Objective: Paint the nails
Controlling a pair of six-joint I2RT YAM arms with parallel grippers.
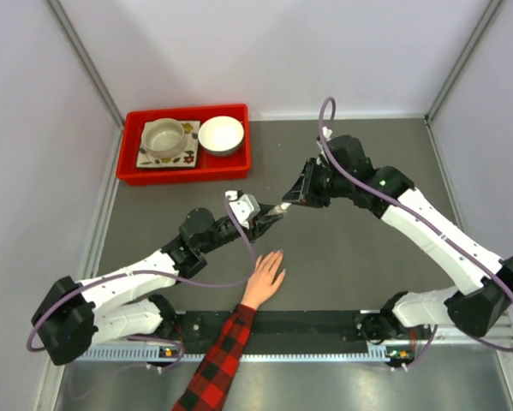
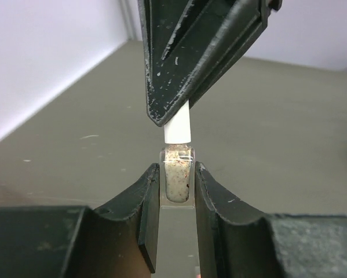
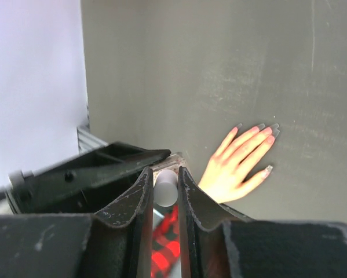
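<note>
- Now the left gripper clamps a clear bottle of pale speckled contents near the red tray.
- Right gripper pinches a white stem at its mouth.
- Tray: white bowl, cup.
- The nails lie farther off.

The nails are seen as long, pale greyish tips on five spread fingers, which are laid flat on the grey tabletop.
</note>
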